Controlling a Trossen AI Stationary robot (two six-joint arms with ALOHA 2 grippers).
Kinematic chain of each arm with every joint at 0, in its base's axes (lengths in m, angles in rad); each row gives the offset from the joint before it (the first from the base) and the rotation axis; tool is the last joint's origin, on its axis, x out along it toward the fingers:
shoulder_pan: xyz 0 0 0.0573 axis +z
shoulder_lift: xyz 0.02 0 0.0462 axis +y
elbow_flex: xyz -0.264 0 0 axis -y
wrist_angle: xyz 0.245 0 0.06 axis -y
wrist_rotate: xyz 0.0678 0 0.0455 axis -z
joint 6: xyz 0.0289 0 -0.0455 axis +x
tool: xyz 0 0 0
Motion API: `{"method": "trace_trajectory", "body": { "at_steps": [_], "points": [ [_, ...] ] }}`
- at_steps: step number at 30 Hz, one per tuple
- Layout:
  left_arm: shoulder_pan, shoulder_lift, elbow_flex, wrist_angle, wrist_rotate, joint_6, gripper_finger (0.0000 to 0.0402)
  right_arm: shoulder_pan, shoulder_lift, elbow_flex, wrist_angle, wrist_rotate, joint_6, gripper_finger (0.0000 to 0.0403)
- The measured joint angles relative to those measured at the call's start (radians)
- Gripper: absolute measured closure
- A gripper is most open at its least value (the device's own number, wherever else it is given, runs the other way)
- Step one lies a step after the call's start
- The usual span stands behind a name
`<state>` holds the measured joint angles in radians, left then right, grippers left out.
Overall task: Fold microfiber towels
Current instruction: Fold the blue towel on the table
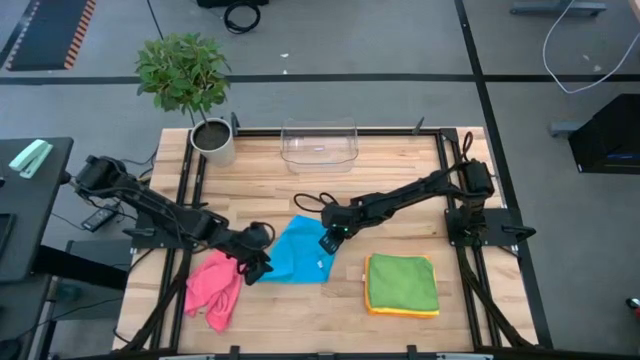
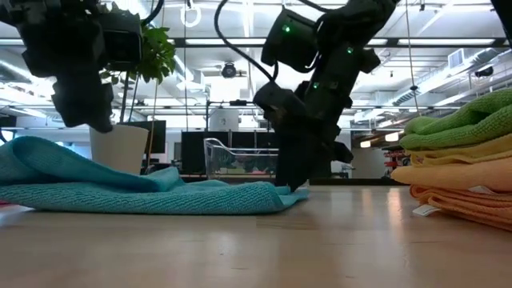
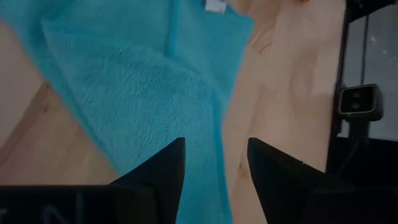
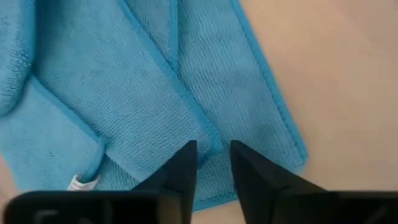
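Note:
A blue towel (image 1: 298,252) lies loosely folded on the wooden table (image 1: 400,170), its layers overlapping. My left gripper (image 3: 216,146) hangs open just above the towel's left edge (image 3: 214,106) and touches nothing. My right gripper (image 4: 214,149) is down at the towel's right end (image 2: 280,196), its fingers a narrow gap apart over a folded edge. A crumpled pink towel (image 1: 213,288) lies at the near left. At the near right, a green towel (image 1: 402,284) tops a stack of yellow and orange ones (image 2: 464,188). My right gripper's fingertips (image 4: 186,155) rest on the blue towel near its right corner (image 4: 289,152), with a folded edge (image 4: 208,127) running into the narrow gap between them. They come from above, slanting down. The towel lies loosely folded on the table.
A clear plastic bin (image 1: 320,145) stands at the far edge, with a potted plant (image 1: 205,130) at the far left corner. Bare wood lies between the blue towel and the folded stack, and along the near edge.

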<state>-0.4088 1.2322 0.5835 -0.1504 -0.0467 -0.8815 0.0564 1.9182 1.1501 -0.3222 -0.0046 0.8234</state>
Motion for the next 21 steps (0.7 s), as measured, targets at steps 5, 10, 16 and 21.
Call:
{"method": "trace_trajectory", "body": {
  "at_steps": [5,10,16,21],
  "points": [
    [0.000,0.000,0.000,0.029,-0.010,0.069,0.0226,0.005,-0.011,-0.001,0.055,0.007,-0.057,0.0368],
    [-0.012,0.078,0.000,0.143,-0.061,0.282,0.0230,0.004,-0.030,0.000,0.090,0.010,-0.080,0.0396],
    [-0.013,0.257,0.021,0.259,-0.062,0.475,0.0230,-0.010,-0.039,-0.001,0.061,0.012,-0.075,0.0400],
    [-0.028,0.353,0.085,0.216,-0.066,0.589,0.0229,-0.008,-0.039,-0.001,0.055,0.011,-0.073,0.0401]
  ]
}}
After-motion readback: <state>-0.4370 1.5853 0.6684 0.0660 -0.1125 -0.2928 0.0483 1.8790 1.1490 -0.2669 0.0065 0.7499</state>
